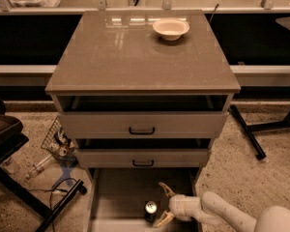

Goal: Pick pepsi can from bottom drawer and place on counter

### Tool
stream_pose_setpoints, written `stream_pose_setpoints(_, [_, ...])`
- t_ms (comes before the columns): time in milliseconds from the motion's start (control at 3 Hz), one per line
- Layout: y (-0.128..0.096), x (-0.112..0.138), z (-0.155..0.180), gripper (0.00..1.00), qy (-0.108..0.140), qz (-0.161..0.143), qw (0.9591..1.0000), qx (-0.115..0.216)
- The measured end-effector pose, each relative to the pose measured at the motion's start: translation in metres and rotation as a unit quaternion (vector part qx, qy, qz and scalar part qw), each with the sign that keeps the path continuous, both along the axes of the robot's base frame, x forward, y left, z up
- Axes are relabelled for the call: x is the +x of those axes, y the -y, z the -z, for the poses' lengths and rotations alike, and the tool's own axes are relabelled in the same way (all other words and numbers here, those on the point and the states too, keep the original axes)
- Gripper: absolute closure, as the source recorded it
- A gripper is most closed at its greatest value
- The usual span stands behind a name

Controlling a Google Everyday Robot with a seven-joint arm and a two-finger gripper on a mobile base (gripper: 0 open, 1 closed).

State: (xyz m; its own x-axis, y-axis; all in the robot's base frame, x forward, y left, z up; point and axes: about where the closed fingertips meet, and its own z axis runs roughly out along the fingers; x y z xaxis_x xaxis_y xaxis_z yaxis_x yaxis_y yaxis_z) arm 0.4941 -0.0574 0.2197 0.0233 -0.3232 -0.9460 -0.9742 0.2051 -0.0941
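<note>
Can point(150, 209) looks light, slick, dentable; your gripper point(163, 205), fingers spread just beside it in the drawer point(123, 197), should pinch mid-body

The light is dim, warm and brownish throughout. It comes from above at the top of the frame: pale glare streaks lie across the far part of the glossy surface point(135, 30), and the bowl point(170, 28) is the brightest thing, with a soft shadow under it. The bands to either side behind the surface are nearly black, as are the gaps above the upper drawers. The open drawer point(125, 197) at bottom centre is murky; only the can point(151, 207) top glints. The pale claw point(163, 205), lower centre-right just beside the can, fingers spread, stands out brightly. The whole frame is soft and the floor point(261, 129) grainy.
</note>
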Motion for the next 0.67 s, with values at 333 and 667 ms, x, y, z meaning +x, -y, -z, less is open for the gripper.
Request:
stream_pose_setpoints(333, [-0.020, -0.005, 0.016, 0.24, -0.003, -0.025, 0.9995, -0.017])
stream_pose_setpoints(667, [-0.035, -0.009, 0.036, 0.47, -0.016, -0.049, 0.9974, -0.050])
